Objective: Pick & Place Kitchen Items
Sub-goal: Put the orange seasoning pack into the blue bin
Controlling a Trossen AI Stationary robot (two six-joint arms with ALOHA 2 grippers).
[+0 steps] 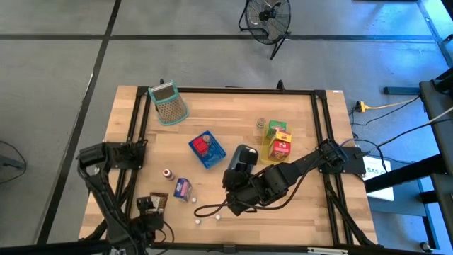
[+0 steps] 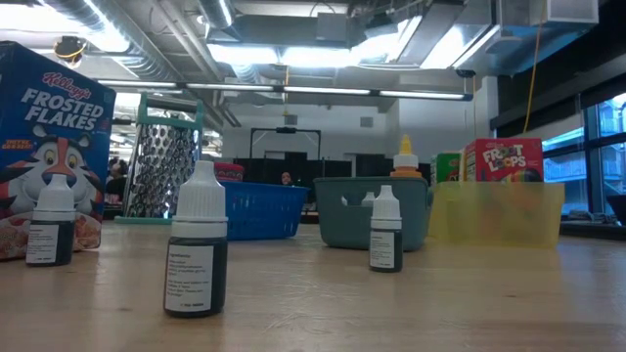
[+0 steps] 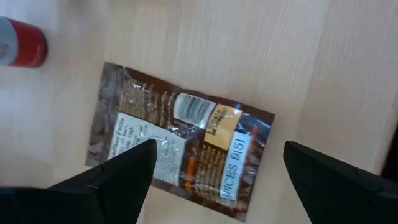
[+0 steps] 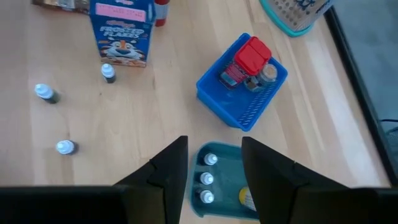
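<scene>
A brown spice packet [image 3: 180, 149] lies flat on the wood near the table's front left, also seen from above [image 1: 158, 201]. My left gripper [image 3: 217, 180] hangs open just above it, pointing down, a finger on either side and touching nothing. A Frosted Flakes box [image 1: 182, 188] and a red-capped bottle [image 1: 168, 173] stand nearby. Three small white-capped bottles [image 1: 198, 221] stand loose on the table. My right gripper [image 4: 214, 162] waits open above the teal tray [image 4: 224, 180], which holds small bottles.
A blue basket [image 1: 207, 149] with a red item sits mid-table. A yellow tray [image 1: 276, 145] with a Froot Loops box [image 2: 504, 161] is to its right. A grater with teal trim [image 1: 168, 104] is at the far left. A black cable [image 1: 212, 209] lies near the front.
</scene>
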